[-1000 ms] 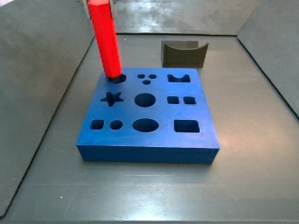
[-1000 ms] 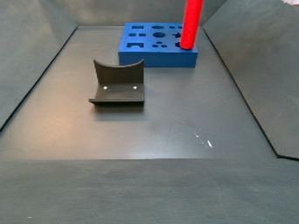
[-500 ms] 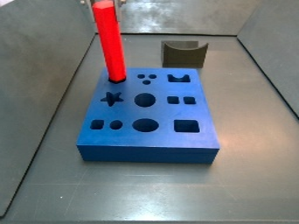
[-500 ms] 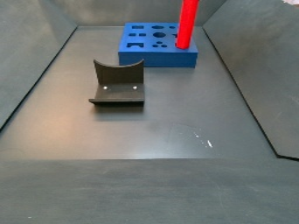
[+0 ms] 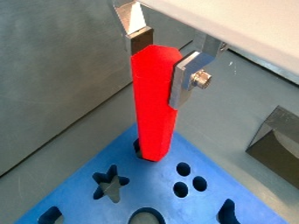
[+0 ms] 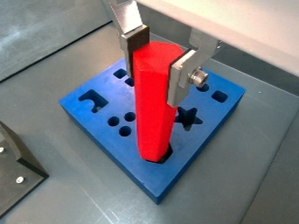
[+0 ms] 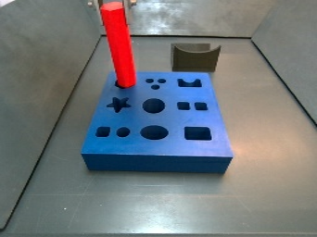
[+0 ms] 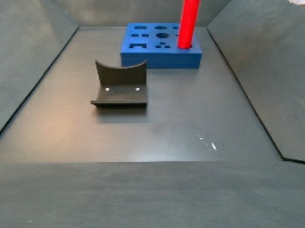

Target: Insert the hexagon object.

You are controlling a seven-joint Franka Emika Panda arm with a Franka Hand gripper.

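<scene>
The hexagon object point(image 7: 119, 46) is a long bright red rod. It stands nearly upright with its lower end over the edge of a hole at a back corner of the blue block point(image 7: 161, 159). It also shows in the other side view point(image 8: 188, 22). In both wrist views my gripper point(image 5: 160, 61) point(image 6: 158, 61) is shut on the rod's top end point(image 6: 152, 105), one silver finger point(image 6: 184, 74) on each side. A star-shaped hole point(image 5: 108, 184) lies just beside the rod's foot. In both side views the gripper is almost wholly out of frame above.
The blue block point(image 8: 161, 61) has several other shaped holes in its top. A dark grey block with a curved notch point(image 7: 195, 56) point(image 8: 119, 85) stands on the floor apart from it. Grey walls close in the floor on the sides.
The rod has kept about the same slight tilt and shifted sideways a little, its lower end no deeper at the corner hole. The gripper stays shut on its top.
</scene>
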